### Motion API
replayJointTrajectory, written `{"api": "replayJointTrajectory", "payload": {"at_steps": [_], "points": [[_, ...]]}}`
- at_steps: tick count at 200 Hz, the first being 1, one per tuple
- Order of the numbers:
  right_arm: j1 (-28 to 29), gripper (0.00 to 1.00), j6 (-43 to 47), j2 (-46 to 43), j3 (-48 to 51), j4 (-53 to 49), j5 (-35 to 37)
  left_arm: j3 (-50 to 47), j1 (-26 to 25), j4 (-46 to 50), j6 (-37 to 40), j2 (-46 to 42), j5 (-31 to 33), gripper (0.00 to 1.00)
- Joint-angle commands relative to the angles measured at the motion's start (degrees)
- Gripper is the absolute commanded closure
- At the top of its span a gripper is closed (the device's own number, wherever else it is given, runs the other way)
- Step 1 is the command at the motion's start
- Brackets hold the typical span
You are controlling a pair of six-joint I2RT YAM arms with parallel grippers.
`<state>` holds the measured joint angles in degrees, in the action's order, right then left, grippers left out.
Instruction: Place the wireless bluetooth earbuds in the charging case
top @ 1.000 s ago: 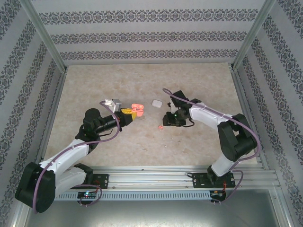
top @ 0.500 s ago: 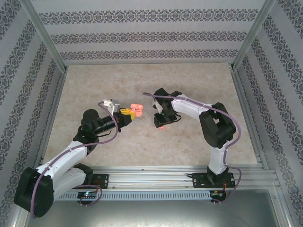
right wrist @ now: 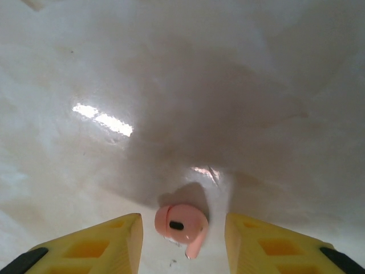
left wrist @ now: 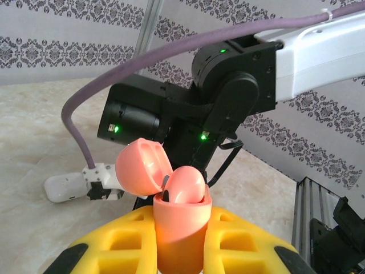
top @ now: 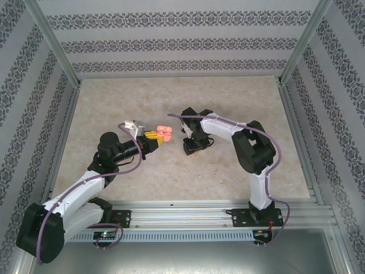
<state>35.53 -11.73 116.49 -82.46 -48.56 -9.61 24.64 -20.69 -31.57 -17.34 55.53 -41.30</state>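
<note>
Near the middle of the table point(top: 239, 103) the left hand point(top: 156, 137) is held high, its arm stretched from the near left corner and slanting toward the far right; its yellow fingers point(left wrist: 122, 245) are pressed together on the coral charging case point(left wrist: 181, 228), which stands upright between them with its lid point(left wrist: 141, 169) hinged open and tipped to one side; just right of that case the right hand point(top: 191, 147) points down at the table, its arm rising from the near right, bent sharply at the elbow, forearm running leftward; its fingers point(right wrist: 91, 245) are spread, and one coral earbud point(right wrist: 181, 224) lies on the table between them, touching neither; a white case point(left wrist: 67, 187) lies flat beyond the coral one, beneath the right arm's wrist.
</note>
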Motion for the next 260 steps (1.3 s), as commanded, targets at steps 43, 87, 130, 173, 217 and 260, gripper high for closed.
{"api": "replayJointTrajectory", "payload": {"at_steps": [43,87,130,173,217,260], "points": [[0.90,0.64,0.46,2.87,-2.08,-0.60,0.64,-0.74,-0.96,-0.31,-0.03,-0.95,0.19,1.00],[1.08,0.70,-0.65,1.97,-1.42,-0.83,-0.22,-0.72,-0.94,0.10,0.38,-1.21,0.37,1.00],[1.12,0.72,-2.95,-3.28,0.25,-0.06,0.59,-0.38,-0.98,-0.10,0.73,-0.66,0.34,1.00],[1.15,0.73,-6.56,-11.60,2.18,2.91,3.94,0.35,-0.93,-1.21,0.96,-0.04,0.00,1.00],[1.68,0.73,-11.40,-21.64,4.14,6.46,9.47,1.95,-0.93,-2.38,0.59,0.58,-0.42,1.00],[4.75,0.73,-14.89,-31.82,6.01,13.63,14.30,3.47,-1.02,-4.25,-0.39,1.99,-0.78,1.00]]}}
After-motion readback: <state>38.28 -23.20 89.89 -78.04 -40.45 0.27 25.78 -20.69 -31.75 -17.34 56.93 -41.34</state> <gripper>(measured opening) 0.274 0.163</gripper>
